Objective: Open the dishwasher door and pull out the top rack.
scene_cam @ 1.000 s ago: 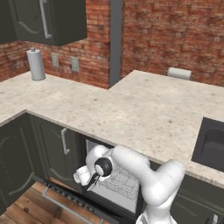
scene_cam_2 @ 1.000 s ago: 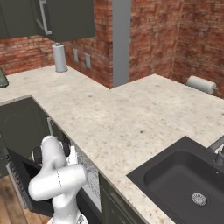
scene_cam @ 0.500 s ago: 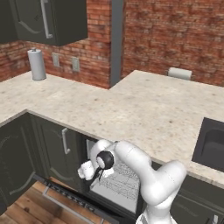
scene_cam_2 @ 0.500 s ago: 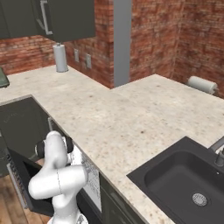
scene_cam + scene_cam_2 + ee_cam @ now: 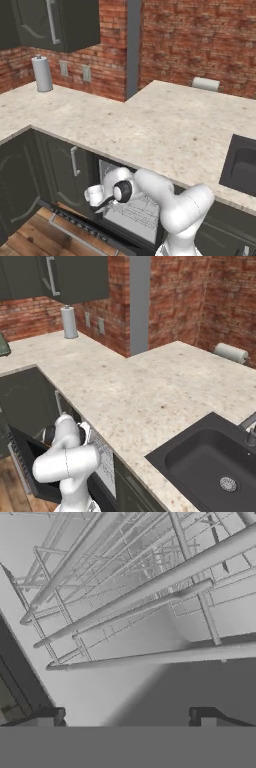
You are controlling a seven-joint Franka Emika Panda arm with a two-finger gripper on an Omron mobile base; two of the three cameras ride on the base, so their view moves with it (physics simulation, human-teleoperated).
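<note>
The hand point(image 5: 125, 717) points into the open dishwasher with its fingertips point(image 5: 50, 716) set wide apart, gripping nothing. Just ahead lie the grey wires of the top rack point(image 5: 150, 587), inside the cavity. Below the arm, the dishwasher door point(image 5: 85, 231) hangs folded down under the speckled counter point(image 5: 150, 130).

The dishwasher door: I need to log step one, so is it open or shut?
Open. The dishwasher door lies folded down under the counter, baring the cavity and the wire top rack that the gripper reaches into.
</note>
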